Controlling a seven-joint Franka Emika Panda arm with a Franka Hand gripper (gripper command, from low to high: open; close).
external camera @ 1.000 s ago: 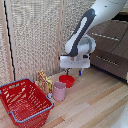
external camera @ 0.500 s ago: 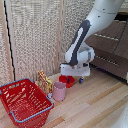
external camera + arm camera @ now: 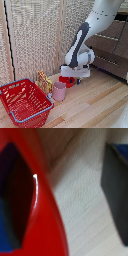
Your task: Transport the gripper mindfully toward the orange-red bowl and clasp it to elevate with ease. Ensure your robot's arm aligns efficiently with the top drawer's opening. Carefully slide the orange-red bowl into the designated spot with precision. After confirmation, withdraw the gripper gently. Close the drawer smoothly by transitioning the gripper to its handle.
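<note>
The orange-red bowl (image 3: 66,80) sits on the wooden floor, just beyond the pink cup (image 3: 59,91). My gripper (image 3: 72,76) is down at the bowl, under the white robot's arm (image 3: 82,42). In the wrist view the bowl's glossy rim (image 3: 42,213) runs between my fingers. One dark, blue-tipped finger (image 3: 9,213) is inside the bowl and the other finger (image 3: 118,188) stands well outside it. The gripper (image 3: 62,203) is open and does not press the rim. Dark brown drawer fronts (image 3: 112,47) stand at the exterior view's right. The handle is too small to make out.
A large red plastic basket (image 3: 25,102) stands at the exterior view's lower left. A yellow-orange packet (image 3: 44,81) leans between the basket and the bowl. A pale woven screen (image 3: 35,35) forms the back wall. Light wooden floor (image 3: 95,102) stretches toward the exterior view's right.
The arm has come down and the gripper head has dropped onto the bowl. The bowl, cup and basket have stayed in place.
</note>
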